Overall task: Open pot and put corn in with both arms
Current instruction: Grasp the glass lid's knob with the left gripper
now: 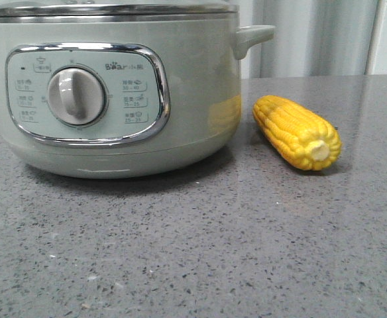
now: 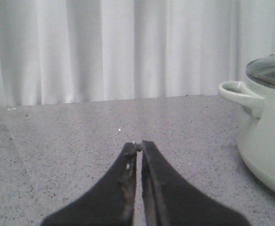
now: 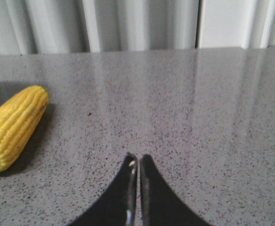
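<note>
The pale-green pot (image 1: 114,93) stands at the left of the front view, its dial panel facing me and its glass lid (image 1: 107,9) on. The yellow corn (image 1: 297,131) lies on the counter just right of the pot, its pale cut end toward me. In the left wrist view my left gripper (image 2: 138,144) is shut and empty above bare counter, with the pot (image 2: 267,136) and its side handle (image 2: 238,95) off to one side. In the right wrist view my right gripper (image 3: 137,158) is shut and empty, with the corn (image 3: 14,126) lying apart from it. Neither gripper shows in the front view.
The grey speckled counter (image 1: 200,245) runs to a white curtain (image 1: 313,36) at the back. The pot's right side handle (image 1: 252,36) juts out above the corn.
</note>
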Action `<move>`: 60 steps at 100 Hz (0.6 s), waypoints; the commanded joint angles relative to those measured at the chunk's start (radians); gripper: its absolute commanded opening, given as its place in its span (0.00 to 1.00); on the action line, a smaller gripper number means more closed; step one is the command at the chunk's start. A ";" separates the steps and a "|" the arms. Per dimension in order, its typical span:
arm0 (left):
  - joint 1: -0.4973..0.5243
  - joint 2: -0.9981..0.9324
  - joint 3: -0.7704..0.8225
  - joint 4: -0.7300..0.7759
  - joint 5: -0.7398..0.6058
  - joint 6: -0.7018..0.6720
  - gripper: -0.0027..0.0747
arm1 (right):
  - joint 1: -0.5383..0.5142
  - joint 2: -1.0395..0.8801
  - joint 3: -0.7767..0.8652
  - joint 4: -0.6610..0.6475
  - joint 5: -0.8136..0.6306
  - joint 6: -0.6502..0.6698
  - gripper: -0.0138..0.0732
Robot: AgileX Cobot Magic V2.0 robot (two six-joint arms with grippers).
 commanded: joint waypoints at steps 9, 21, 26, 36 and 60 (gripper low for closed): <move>-0.007 0.153 -0.132 -0.009 -0.090 -0.008 0.01 | 0.007 0.184 -0.171 -0.001 0.044 -0.004 0.08; -0.007 0.245 -0.151 -0.009 -0.153 -0.008 0.01 | 0.007 0.295 -0.242 0.040 0.068 -0.004 0.08; -0.007 0.274 -0.155 -0.009 -0.179 -0.008 0.01 | 0.007 0.328 -0.255 0.055 0.050 -0.004 0.08; -0.007 0.315 -0.155 -0.009 -0.255 -0.008 0.12 | 0.007 0.376 -0.260 0.062 0.008 -0.004 0.08; -0.022 0.389 -0.153 -0.011 -0.433 -0.008 0.59 | 0.007 0.433 -0.260 0.062 0.007 -0.004 0.08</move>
